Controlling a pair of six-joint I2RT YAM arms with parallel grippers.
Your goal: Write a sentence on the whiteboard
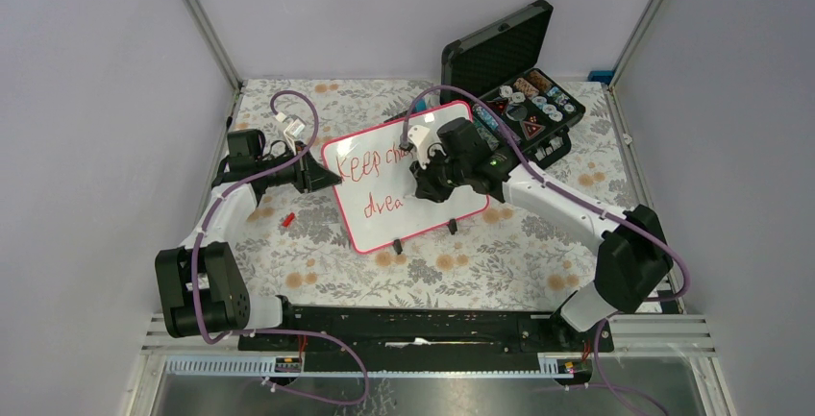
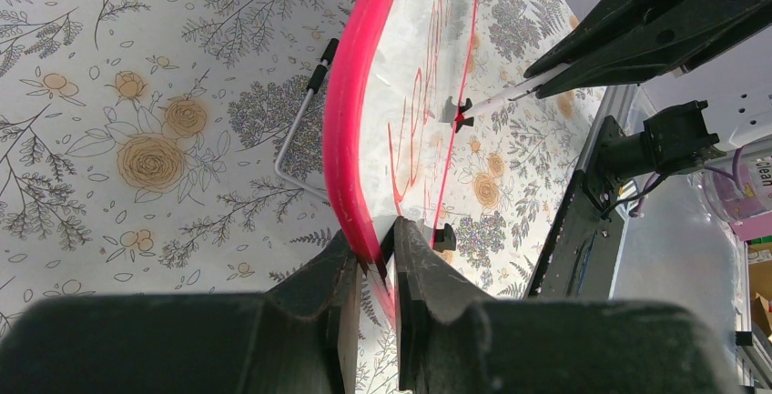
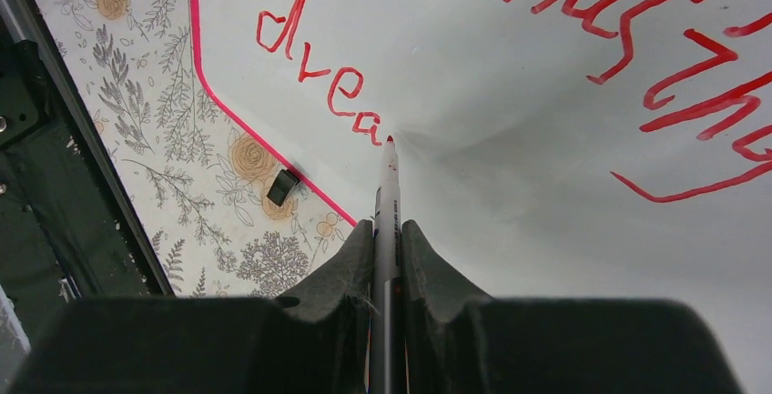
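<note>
Floral cloth is covering the table, and the whiteboard is resting at its middle, propped at a tilt on two black feet. It is looking light, stiff and glossy, likely to slide under pen pressure, so the red-pink frame is the place to grip. The left gripper is pinching that frame at the board's left edge. The sentence is showing in red, its second line reaching "drea". The right gripper is clamping a marker, its tip touching just right of that. A black case is lying open at the far right.
</note>
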